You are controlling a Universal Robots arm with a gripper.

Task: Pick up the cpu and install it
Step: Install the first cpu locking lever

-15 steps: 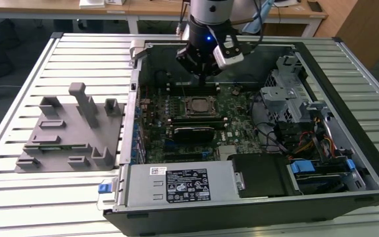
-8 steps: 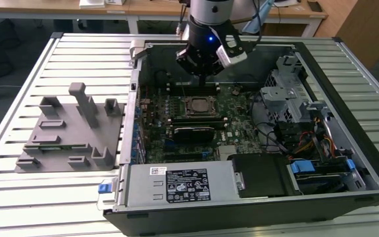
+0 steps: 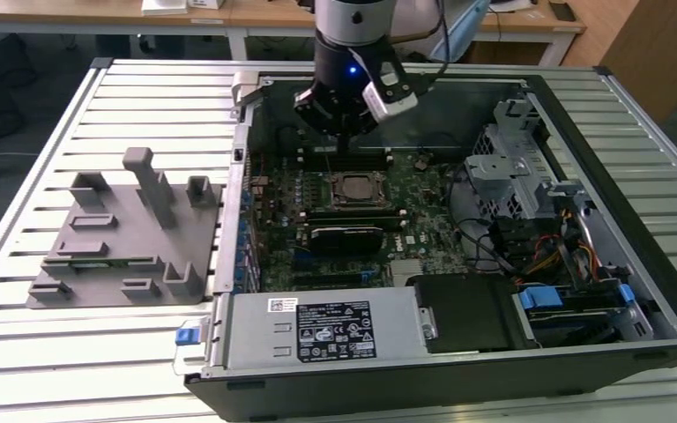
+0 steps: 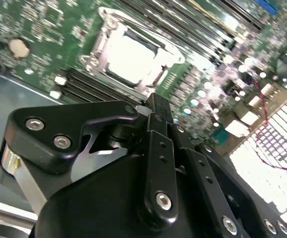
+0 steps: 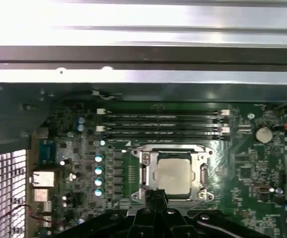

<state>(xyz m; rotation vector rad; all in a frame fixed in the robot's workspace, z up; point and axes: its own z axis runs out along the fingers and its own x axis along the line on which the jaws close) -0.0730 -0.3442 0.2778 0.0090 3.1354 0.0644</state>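
**CPU seated in its socket**

The cpu (image 5: 173,174) lies flat inside the socket frame (image 5: 200,173) on the motherboard (image 3: 433,189) — silvery top up. The tool (image 3: 336,132) hangs above the board beside the memory slots (image 5: 163,124), its fingers (image 4: 155,121) pressed together, holding nothing. The open computer case (image 3: 656,291) rests on the slatted bench (image 3: 151,97), a grey fixture (image 3: 127,233) alongside.

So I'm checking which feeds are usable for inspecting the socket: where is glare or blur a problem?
In the second wrist view the cpu is washed out white and the board behind is smeared; in the first wrist view the case edge is overexposed, the cpu readable; the exterior view is evenly lit.
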